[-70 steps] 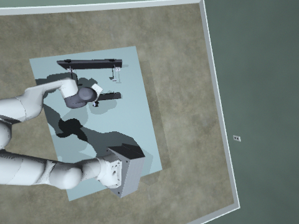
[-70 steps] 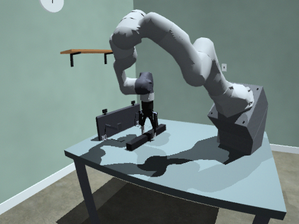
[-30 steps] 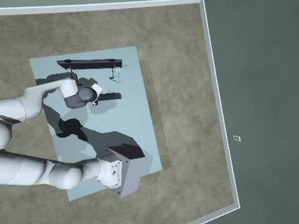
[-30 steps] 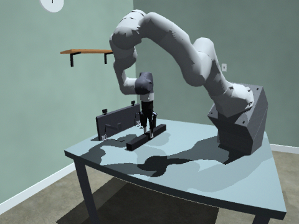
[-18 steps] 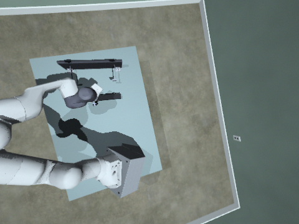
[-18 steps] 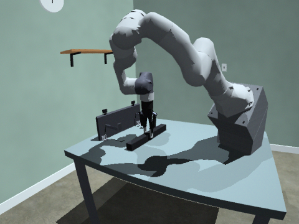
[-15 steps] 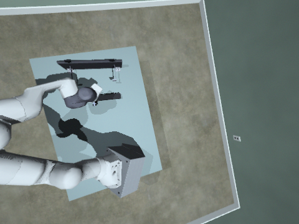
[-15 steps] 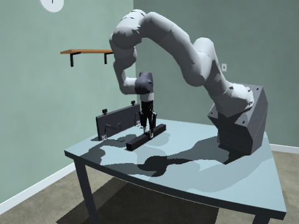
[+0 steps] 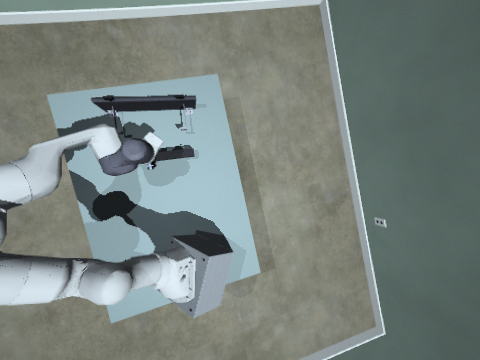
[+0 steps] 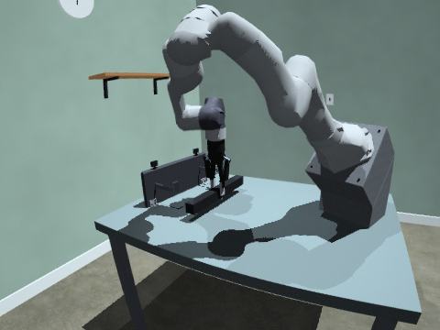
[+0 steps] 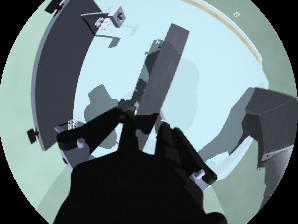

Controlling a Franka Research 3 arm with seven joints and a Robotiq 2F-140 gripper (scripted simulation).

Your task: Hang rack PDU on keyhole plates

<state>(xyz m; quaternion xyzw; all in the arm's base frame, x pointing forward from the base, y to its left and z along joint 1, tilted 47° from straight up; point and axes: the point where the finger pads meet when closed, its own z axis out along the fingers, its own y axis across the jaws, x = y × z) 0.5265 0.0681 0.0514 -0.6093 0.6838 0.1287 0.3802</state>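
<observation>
The rack PDU [image 10: 214,198] and the upright back panel [image 10: 171,180] look like matt dark plastic or painted metal, smooth and without gloss. The counter [image 10: 293,257] has a smooth pale blue, faintly satin top, and the arm's shell [image 10: 257,60] is smooth light grey plastic. The wall shelf [image 10: 128,75] looks like wood on dark brackets, and the floor [image 9: 280,50] is mottled and rough.

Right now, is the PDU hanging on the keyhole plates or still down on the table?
Neither. The PDU is held just above the table, in front of the upright panel, with the gripper shut on it.
</observation>
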